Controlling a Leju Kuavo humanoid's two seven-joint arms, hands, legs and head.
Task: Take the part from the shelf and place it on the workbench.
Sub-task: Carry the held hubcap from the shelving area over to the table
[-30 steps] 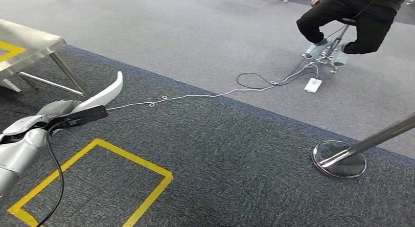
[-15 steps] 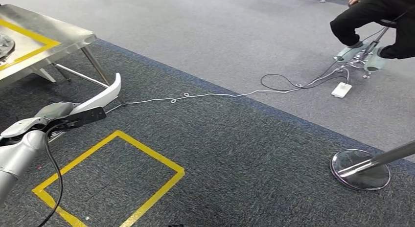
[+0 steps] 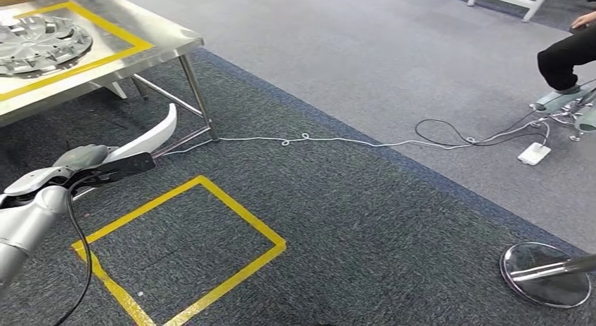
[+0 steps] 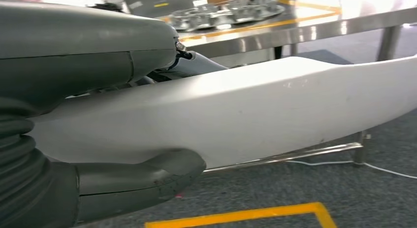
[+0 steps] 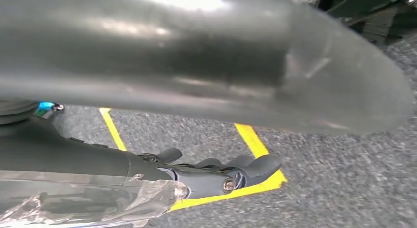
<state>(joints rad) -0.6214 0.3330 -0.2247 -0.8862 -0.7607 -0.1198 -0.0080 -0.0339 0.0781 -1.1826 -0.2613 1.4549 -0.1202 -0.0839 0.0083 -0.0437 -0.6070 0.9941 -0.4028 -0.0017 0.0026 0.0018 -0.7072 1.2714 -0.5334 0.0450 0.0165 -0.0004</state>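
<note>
My left hand [image 3: 81,161] grips a long, curved white part [image 3: 151,136] at the lower left of the head view, its tip pointing up toward the workbench. In the left wrist view the thumb and fingers of that hand [image 4: 74,51] wrap the white part [image 4: 255,110] from both sides. The workbench [image 3: 162,41] is a steel table marked with yellow tape at the upper left, with a silver hubcap [image 3: 39,43] on it. The part hangs below and in front of the bench's edge [image 4: 295,31]. My right hand [image 5: 221,174] hangs over the carpet, fingers loosely apart and holding nothing.
A yellow taped square [image 3: 190,249] marks the dark carpet before me. A white cable [image 3: 351,141] runs from the table leg [image 3: 197,94] to a power adapter [image 3: 534,154]. At the right are a chrome stanchion base [image 3: 547,273] and a seated person's leg [image 3: 566,55].
The camera has turned: the whole scene slid right, bringing the workbench and hubcap into view. My left hand and the white part keep the same place in the picture.
</note>
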